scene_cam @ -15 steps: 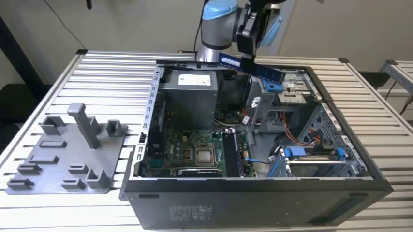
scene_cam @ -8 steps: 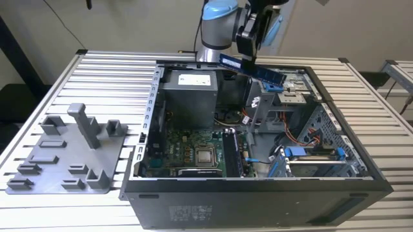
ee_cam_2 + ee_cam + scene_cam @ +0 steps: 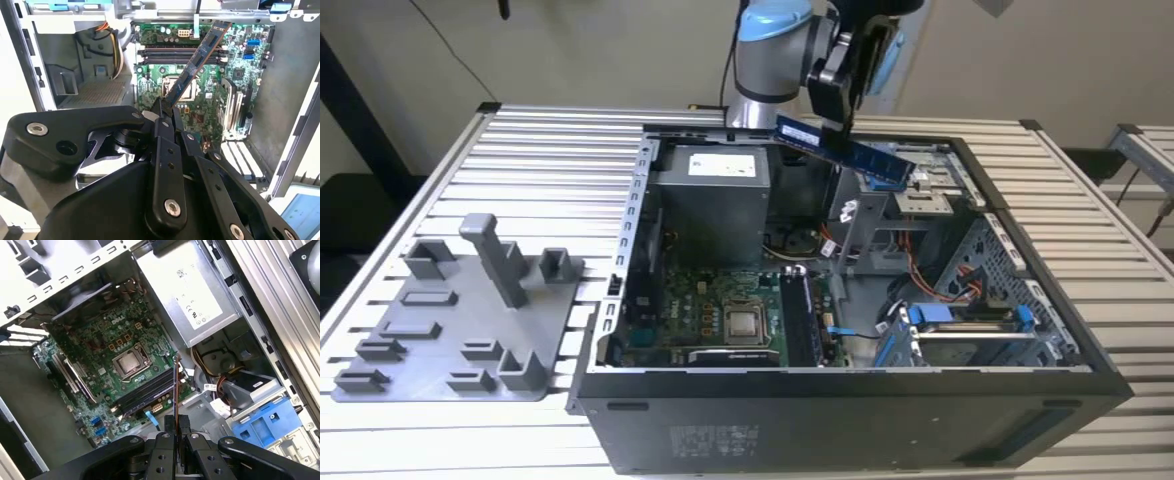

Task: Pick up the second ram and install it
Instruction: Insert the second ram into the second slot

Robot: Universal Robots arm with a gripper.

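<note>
Ram (image 3: 865,157) is clamped near its middle by the gripper (image 3: 834,128), jaws narrowed onto it. In ext. view it is held in air over the open case (image 3: 854,410), near the case's 12 o'clock edge, one end tilted toward 4 o'clock. Mobo (image 3: 720,310) lies well below. In the second wrist view, the stick is seen over the mem. slots (image 3: 160,54), not touching. Grey tray (image 3: 440,340) sits at 9 o'clock of the case.

Arm (image 3: 750,95): silver-grey round tube below light blue joint cap (image 3: 774,18). Claw (image 3: 833,118) beside cap: matte black, flat link bars on bulky rounded housing, small round holes along bars, silver screw heads (image 3: 172,207) at pivots in second wrist view
</note>
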